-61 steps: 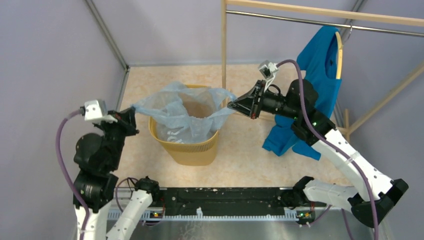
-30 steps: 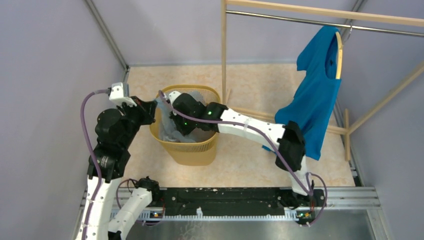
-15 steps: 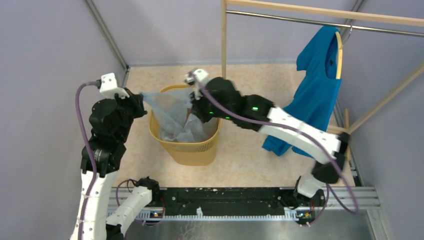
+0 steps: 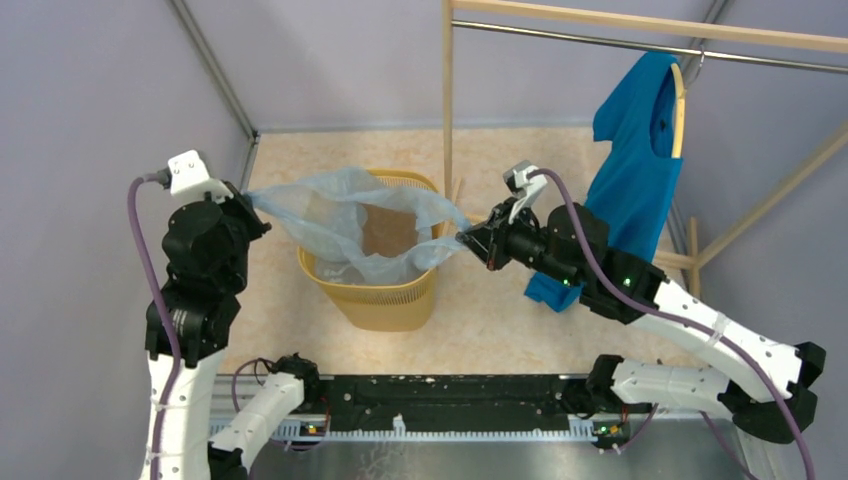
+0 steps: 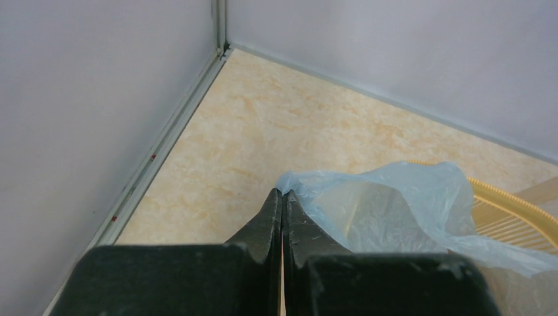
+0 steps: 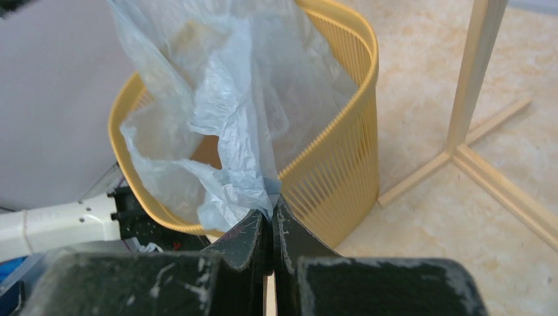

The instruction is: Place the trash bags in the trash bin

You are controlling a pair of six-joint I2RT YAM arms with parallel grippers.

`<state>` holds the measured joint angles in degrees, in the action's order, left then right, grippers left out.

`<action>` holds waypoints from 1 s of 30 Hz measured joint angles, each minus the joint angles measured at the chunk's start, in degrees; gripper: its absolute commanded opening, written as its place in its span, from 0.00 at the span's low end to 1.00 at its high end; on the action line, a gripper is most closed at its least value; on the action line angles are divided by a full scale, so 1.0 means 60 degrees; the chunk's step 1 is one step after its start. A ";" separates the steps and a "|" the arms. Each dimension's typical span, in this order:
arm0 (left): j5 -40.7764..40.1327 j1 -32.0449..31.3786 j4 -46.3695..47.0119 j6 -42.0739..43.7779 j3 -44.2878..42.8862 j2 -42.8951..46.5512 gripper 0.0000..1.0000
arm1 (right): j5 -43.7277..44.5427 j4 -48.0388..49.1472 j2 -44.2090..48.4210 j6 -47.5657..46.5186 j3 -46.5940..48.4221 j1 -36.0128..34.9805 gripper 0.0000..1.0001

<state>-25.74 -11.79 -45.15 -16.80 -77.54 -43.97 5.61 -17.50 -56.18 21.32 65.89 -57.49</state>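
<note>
Tautly, left hand point(image 4: 249, 200) and right hand point(image 4: 466, 238) pinch trash bag point(image 4: 335, 215) over trash bin point(image 4: 385, 302) beside wooden post point(image 4: 447, 100).

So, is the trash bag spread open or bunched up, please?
Spread open: the left gripper and right gripper hold opposite edges of the bag apart above the bin, its mouth gaping.

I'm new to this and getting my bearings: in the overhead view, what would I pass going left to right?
In order: left gripper → trash bag → right gripper → blue shirt. The trash bin overlaps the bag, so it is left out.
</note>
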 measured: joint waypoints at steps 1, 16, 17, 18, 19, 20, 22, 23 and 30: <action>-0.0058 0.0000 -0.0018 -0.0011 -0.0138 -0.0040 0.01 | 0.0062 0.0011 0.0087 0.0066 -0.0237 0.0000 0.00; -0.0681 0.0000 0.0222 -0.0055 -0.0168 -0.1370 0.02 | 0.1912 0.0018 0.1253 -0.0277 -0.1421 0.0197 0.00; -0.0648 0.0000 0.0211 -0.0142 -0.0171 -0.1501 0.02 | 0.1956 0.0007 0.1275 -0.0270 -0.1497 0.0291 0.00; -0.0623 0.0000 0.0160 -0.0200 -0.0182 -0.1625 0.02 | 0.1996 -0.0011 0.1297 -0.0270 -0.1552 0.0375 0.00; -0.0608 0.0000 0.0109 -0.0244 -0.0189 -0.1698 0.02 | 0.2025 -0.0011 0.1333 -0.0270 -0.1606 0.0521 0.00; -0.0605 0.0000 0.0025 -0.0273 -0.0208 -0.1723 0.03 | 0.2029 -0.0018 0.1362 -0.0266 -0.1632 0.0645 0.00; -0.0616 0.0000 -0.0138 -0.0342 -0.0321 -0.1708 0.07 | 0.1953 0.0073 0.1450 -0.0266 -0.1756 0.0965 0.00; -0.0616 0.0000 -0.0178 -0.0361 -0.0393 -0.1668 0.11 | 0.1810 0.0135 0.1479 -0.0262 -0.1847 0.1126 0.00; 0.0120 0.0000 -0.0903 -0.0780 -0.1446 -0.1468 0.73 | 0.0178 0.0058 0.1147 -0.0215 -0.1909 0.1424 0.17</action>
<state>-25.02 -11.79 -50.57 -21.47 -86.21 -52.77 6.68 -17.15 -49.30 20.03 54.43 -48.95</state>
